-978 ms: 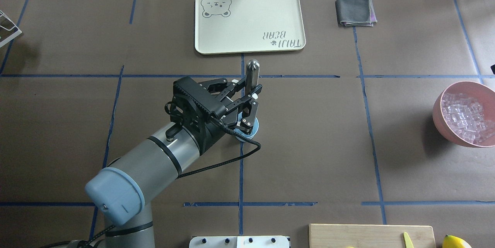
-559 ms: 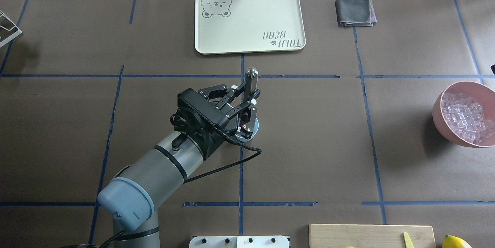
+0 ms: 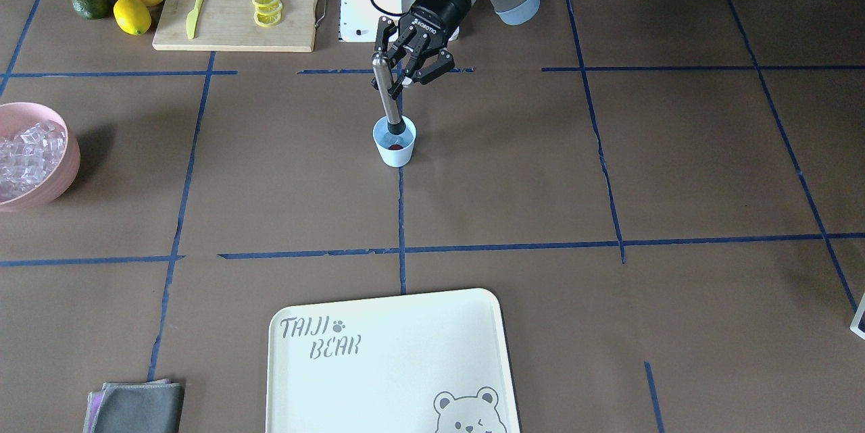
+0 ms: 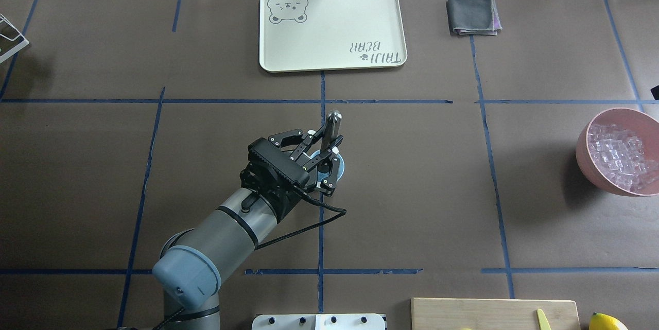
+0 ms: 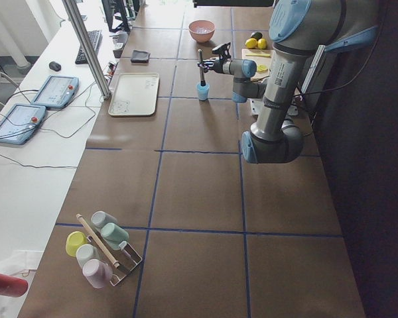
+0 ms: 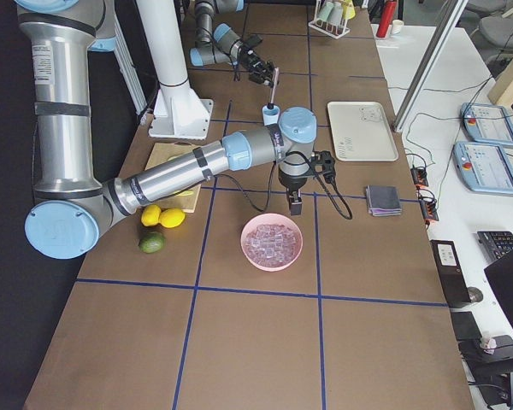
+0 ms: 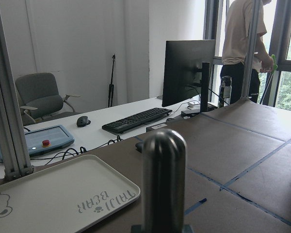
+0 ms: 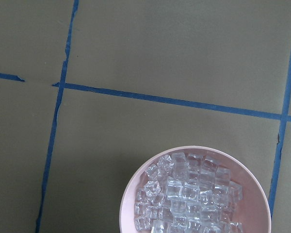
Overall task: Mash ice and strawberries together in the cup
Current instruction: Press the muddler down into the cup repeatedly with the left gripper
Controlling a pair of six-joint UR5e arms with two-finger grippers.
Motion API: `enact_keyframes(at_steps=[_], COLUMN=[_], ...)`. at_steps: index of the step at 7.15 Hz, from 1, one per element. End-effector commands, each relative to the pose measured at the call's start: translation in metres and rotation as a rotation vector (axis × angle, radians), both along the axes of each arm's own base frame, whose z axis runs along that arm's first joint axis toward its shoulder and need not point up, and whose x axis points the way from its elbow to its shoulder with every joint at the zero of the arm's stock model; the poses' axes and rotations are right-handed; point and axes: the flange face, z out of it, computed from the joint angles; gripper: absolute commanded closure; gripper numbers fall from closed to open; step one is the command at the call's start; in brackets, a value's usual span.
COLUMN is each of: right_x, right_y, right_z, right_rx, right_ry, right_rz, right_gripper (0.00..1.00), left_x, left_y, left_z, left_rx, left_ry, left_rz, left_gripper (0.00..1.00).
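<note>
The cup [image 3: 396,155], just above the front view's centre, holds the strawberry [image 3: 395,146] and the tip of a steel pestle [image 3: 386,92] clenched by the left gripper [image 3: 394,82]; the right gripper [image 6: 296,205] cannot be judged.

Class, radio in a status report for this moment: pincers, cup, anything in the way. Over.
Left pincer shut on masher, tip in cup. Strawberry inside. Right pincer above bowl of ice, state unclear. Nothing blocking cup.

right gripper [image 6: 296,210] near pink bowl [image 6: 245,246] of ice [image 6: 272,242]; masher [image 6: 274,87] apparently in far cup [image 6: 271,111]
</note>
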Motion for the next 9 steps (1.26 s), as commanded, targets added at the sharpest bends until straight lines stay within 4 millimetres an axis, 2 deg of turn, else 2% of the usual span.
enact_keyframes(at_steps=[1, 3, 7, 8, 9], right_x=[0.0, 0.0, 0.0, 0.0, 0.0], right_y=[0.0, 0.0, 0.0, 0.0, 0.0], right_z=[-0.001, -0.001, -0.001, -0.001, -0.001], right_rx=[0.0, 0.0, 0.002, 0.002, 0.0], right_ry=[-0.004, -0.004, -0.004, -0.004, -0.004], right_rz=[-0.001, -0.001, -0.001, -0.001, -0.001], right_gripper=[0.01, 0.01, 0.01, 0.01, 0.01], left_x=[0.011, 0.017, 0.017, 0.009, -0.014], left_y=[0.006, 0.006, 0.007, 0.009, 0.012], left_z=[0.01, 0.019, 0.017, 0.002, -0.017], left_rx=[-0.001, 0.002, 0.003, 0.02, 0.045], left_ry=[-0.001, 0.005, 0.01, 0.031, 0.054], left_rz=[0.016, 0.019, 0.02, 0.017, 0.005], left_gripper=[0.95, 0.95, 0.97, 0.99, 1.0])
